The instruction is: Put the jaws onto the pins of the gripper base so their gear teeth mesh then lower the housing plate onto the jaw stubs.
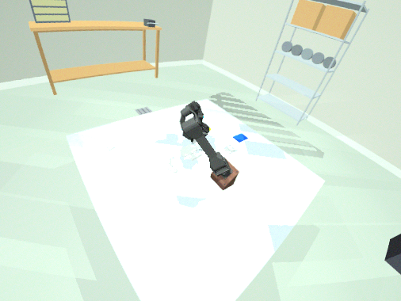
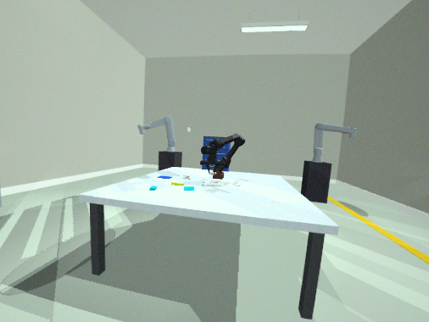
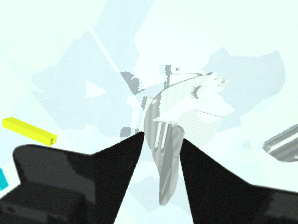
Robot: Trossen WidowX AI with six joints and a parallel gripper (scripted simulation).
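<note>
The gripper (image 1: 192, 140) (image 2: 209, 171) (image 3: 161, 139) is found clamped on a pale, curved piece (image 3: 171, 150), judged to be one of the two jaws. The piece is pinched by its narrow end, low in the centre of the wrist frame, while its broader end, toothed at the edge, is left projecting to the upper right. The grip is presumably so chosen that the pin hole and gear teeth stay free of the fingers.

Pale parts (image 1: 192, 154) (image 2: 212, 183) lie on the white table (image 1: 158, 238) (image 2: 203, 208), near the middle of the top and exterior frames; which is the gripper base or the housing plate cannot be told. A grey part (image 3: 284, 144) at the right edge of the wrist frame is possibly the other jaw. Seating on the pins is not confirmed.

A yellow bar (image 1: 209, 129) (image 2: 177, 184) (image 3: 30, 131) lies apart at the left of the wrist frame, with no evident part in the assembly. Alignment over a pin is judged to be required before release; a tilted jaw could ride on its pin or miss the mesh.
</note>
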